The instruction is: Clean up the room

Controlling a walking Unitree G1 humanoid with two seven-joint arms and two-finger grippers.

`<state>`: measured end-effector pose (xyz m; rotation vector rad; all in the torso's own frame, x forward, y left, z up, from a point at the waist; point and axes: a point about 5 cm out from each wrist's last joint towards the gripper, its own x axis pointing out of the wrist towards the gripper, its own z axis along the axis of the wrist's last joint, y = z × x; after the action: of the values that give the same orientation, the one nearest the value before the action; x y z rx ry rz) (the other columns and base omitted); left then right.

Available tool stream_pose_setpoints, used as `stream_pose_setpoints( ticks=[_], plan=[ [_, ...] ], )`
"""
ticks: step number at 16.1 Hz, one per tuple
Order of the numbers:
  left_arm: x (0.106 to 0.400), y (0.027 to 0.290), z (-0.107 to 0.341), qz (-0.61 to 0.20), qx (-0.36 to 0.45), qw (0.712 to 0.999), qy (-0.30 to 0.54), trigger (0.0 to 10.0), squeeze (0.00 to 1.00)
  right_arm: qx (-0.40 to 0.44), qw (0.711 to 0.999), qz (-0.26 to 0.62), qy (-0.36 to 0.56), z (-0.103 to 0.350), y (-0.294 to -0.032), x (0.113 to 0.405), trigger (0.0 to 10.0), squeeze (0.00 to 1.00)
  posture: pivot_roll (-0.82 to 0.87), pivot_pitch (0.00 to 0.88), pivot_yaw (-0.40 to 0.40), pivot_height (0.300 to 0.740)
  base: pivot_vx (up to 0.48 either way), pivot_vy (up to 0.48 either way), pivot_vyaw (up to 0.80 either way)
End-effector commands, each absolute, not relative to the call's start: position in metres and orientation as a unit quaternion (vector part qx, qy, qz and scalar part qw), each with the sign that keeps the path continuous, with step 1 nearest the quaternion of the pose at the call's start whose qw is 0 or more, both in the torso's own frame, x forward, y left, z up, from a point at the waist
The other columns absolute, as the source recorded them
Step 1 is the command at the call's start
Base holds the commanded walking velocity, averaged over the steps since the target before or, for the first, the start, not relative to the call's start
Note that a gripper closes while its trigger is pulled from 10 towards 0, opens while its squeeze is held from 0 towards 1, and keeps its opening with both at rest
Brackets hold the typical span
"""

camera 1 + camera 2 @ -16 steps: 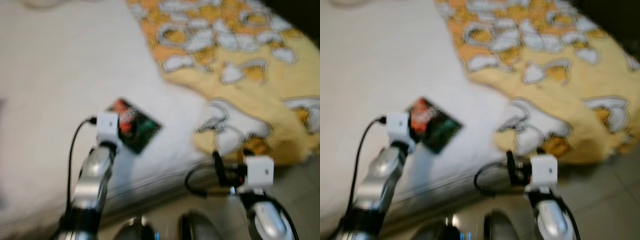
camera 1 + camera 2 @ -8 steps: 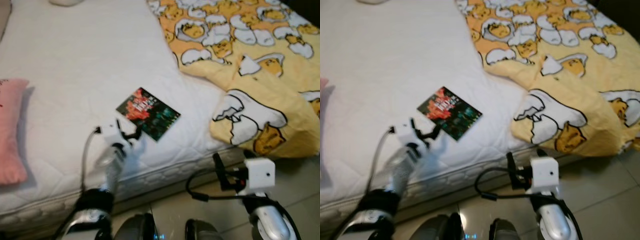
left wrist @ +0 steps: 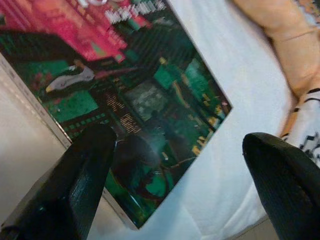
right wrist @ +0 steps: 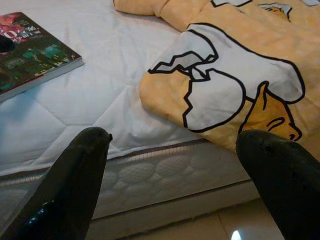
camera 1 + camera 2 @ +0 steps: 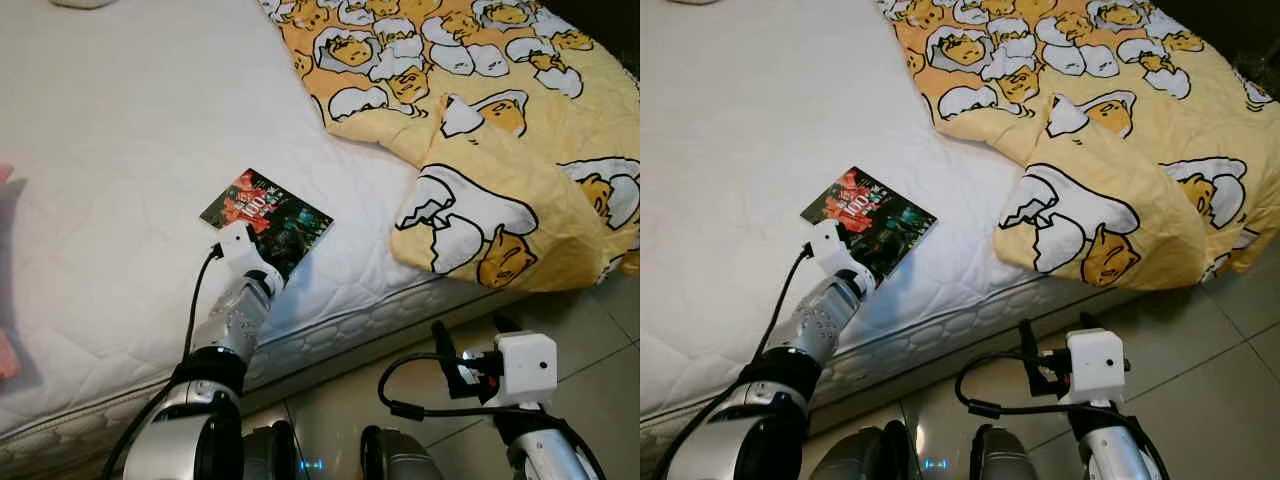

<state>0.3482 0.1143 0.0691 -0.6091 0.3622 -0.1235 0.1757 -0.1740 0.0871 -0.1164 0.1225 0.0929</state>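
1. White quilted mattress point(image 5: 120, 150) fills my forward view, with tiled floor point(image 5: 1200, 340) below.
2. My left gripper point(image 3: 175, 165), fingers spread, hovers over a book point(image 5: 266, 219) lying flat near the mattress edge.
3. My right gripper point(image 4: 175, 165), also spread, hangs beside the mattress edge, a little above its top.
4. Yellow egg-print blanket point(image 5: 480, 120) drapes the bed's right side.

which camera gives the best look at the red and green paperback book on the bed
The left wrist view: the glossy red and green paperback book is close up between the open left gripper fingers. Both eye views show it small and partly covered by the left gripper on the white mattress; the right wrist view catches one corner.
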Motion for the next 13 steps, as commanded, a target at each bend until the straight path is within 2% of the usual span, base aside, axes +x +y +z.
stream_pose_setpoints(
  ticks=[1,5,13],
  plan=[
    [0.347,0.114,0.063,-0.053,-0.308,0.931,0.189,10.0,0.00,-0.058,0.996,0.049,0.053,0.091,-0.173,0.172,10.0,0.00,-0.20,0.225,0.011,0.732,0.000,0.000,0.00],
    [0.351,0.114,0.064,-0.043,-0.298,0.935,0.189,10.0,0.00,-0.061,0.995,0.046,0.060,0.091,-0.175,0.168,10.0,0.00,-0.22,0.228,0.014,0.732,0.000,0.000,0.00],
    [0.352,0.133,0.074,-0.036,-0.292,0.945,0.146,10.0,0.00,-0.059,0.995,0.047,0.066,0.087,-0.175,0.167,10.0,0.00,-0.20,0.213,0.018,0.732,0.000,0.000,0.00]
  ],
)
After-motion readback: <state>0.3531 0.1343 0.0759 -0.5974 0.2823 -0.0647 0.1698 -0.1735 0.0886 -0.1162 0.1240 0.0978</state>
